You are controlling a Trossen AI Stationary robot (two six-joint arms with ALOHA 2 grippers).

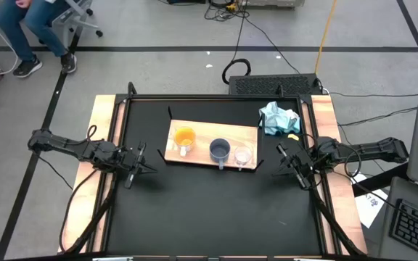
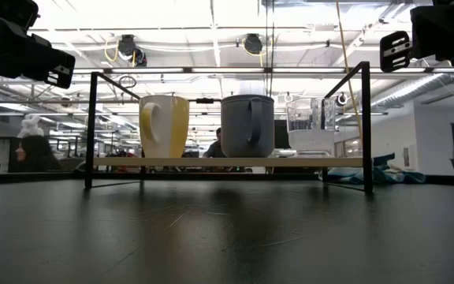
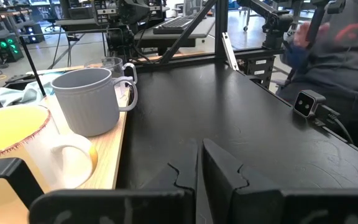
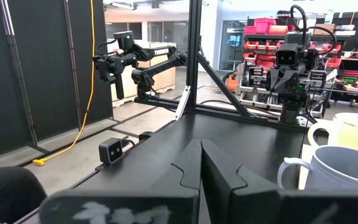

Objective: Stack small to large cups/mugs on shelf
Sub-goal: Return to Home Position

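Stacking is still to do: all three cups stand upright on the shelf (image 1: 209, 134), side by side in a row, not nested. The orange mug (image 1: 184, 138) is at one end, the blue-grey mug (image 1: 220, 151) in the middle and the clear glass cup (image 1: 242, 156) at the other end. My read is that the cups still have to be stacked.

The left gripper (image 1: 145, 168) hovers over the black table (image 1: 209, 210) just off the orange-mug end of the board, and the right gripper (image 1: 281, 164) just off the glass end. Each wrist view shows that arm's own fingers pressed together w/ nothing between them.

Hard to make out:
- The glass is faint from above, and in the left wrist view it sits mostly behind the blue-grey mug.
- The right wrist view cuts both mugs off at its edge and shows no glass.
- Size order: in the low view the orange and blue-grey mugs look approx. equal in height — can't rank them. The glass is at most a little shorter.
- The low view clips both grippers at its top corners.

A light-blue cloth (image 1: 279, 119) lies by the shelf's far corner on the glass side.
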